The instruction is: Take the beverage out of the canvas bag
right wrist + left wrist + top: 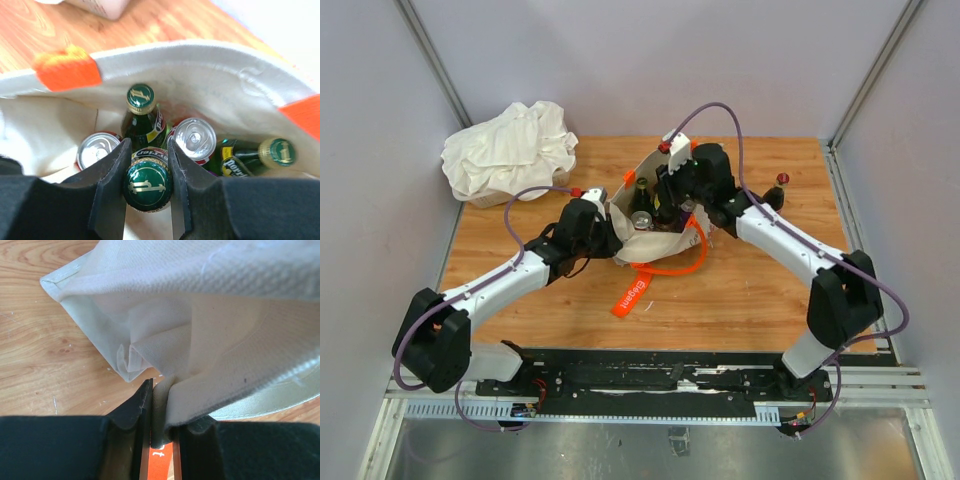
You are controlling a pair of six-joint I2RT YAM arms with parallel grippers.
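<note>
The beige canvas bag (645,235) stands open at the table's middle, its orange strap (655,272) trailing toward the front. My left gripper (611,236) is shut on a fold of the bag's rim (200,390), and the strap (160,460) shows between its fingers. My right gripper (670,196) reaches into the bag from above. In the right wrist view it (147,146) is shut on the neck of a green glass bottle (147,186) with a green and gold cap. Two more green bottles (141,107) (270,155) and two silver-topped cans (95,150) (195,139) stand inside.
A white cloth bundle (510,150) lies at the back left corner. A small dark bottle with a red cap (781,186) stands right of the bag, behind the right arm. Grey walls enclose the wooden table (750,290) on three sides.
</note>
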